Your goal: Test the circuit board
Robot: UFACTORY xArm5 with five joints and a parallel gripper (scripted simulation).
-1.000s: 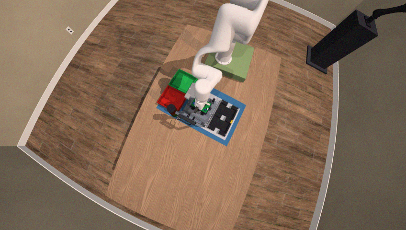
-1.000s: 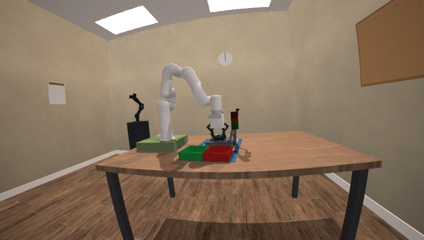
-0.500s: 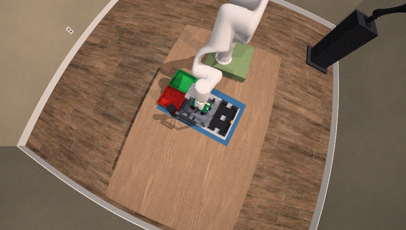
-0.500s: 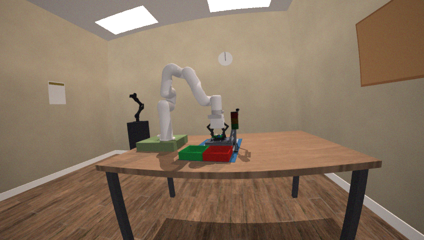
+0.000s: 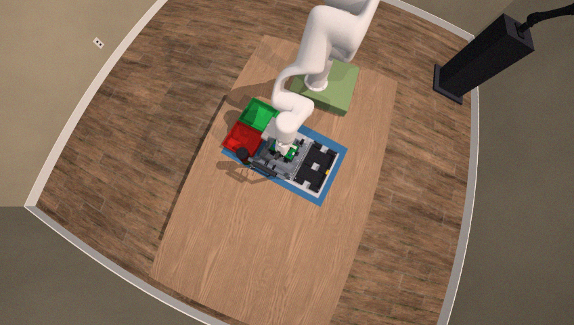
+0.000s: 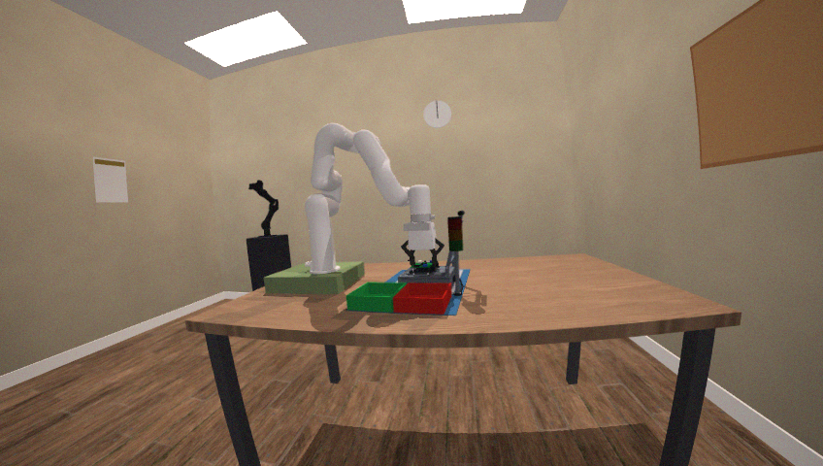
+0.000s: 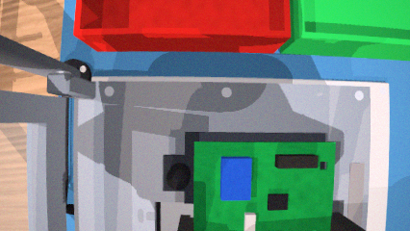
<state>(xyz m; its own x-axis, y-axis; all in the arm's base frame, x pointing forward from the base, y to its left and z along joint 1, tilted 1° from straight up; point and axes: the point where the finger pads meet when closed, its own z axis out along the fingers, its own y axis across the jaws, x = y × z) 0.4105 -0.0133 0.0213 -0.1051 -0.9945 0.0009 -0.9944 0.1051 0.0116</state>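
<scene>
My gripper (image 5: 284,152) (image 6: 423,265) (image 7: 263,227) points down over the tester (image 5: 284,167) (image 6: 408,278) (image 7: 294,108) and is shut on the green circuit board (image 5: 289,155) (image 7: 262,180) by two opposite edges. The board is level, component side up, at or just above the tester's nest; I cannot tell whether the pins are in its holes. Its white connector (image 7: 249,222) is at the wrist view's lower border, partly cut off. A round black piece (image 7: 179,176) stands left of the board. The lid (image 5: 263,166) (image 7: 53,159) stands open. The signal light (image 5: 242,153) (image 6: 454,233) looks unlit.
The red bin (image 5: 241,139) (image 6: 424,300) (image 7: 183,19) and green bin (image 5: 257,114) (image 6: 372,299) (image 7: 356,16) stand side by side beside the tester. The black tray (image 5: 310,177) on the opposite side holds no board. The signal light stands near the red bin's corner.
</scene>
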